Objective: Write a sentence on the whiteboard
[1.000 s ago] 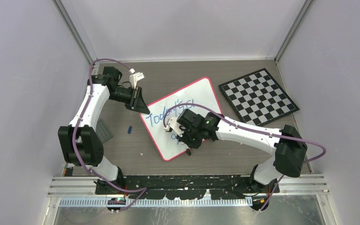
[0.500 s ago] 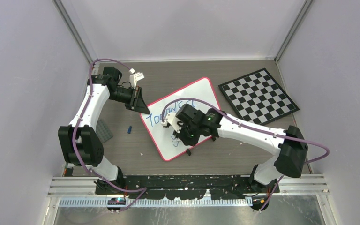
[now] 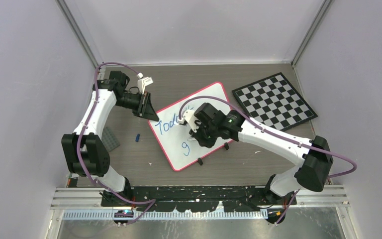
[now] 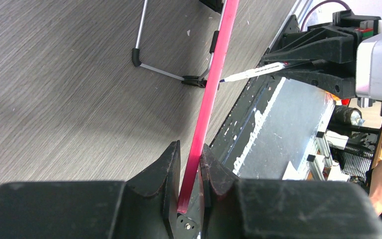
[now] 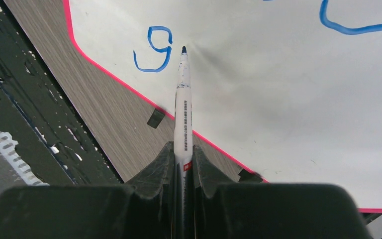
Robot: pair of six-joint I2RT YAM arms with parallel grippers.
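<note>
left tool (image 4: 190,149) pinching the whiteboard (image 3: 213,98) by its pink frame edge, board running straight ahead out of the jaws. wire stand leg (image 4: 151,67) on the table (image 4: 54,74), just left of that edge. right tool (image 5: 183,149) clamped on a marker (image 5: 183,94), tip forward over the board, just right of a blue "g" (image 5: 154,50); can't tell if the tip touches. checkerboard (image 3: 273,102) lies close by, just past the board's right edge.
</note>
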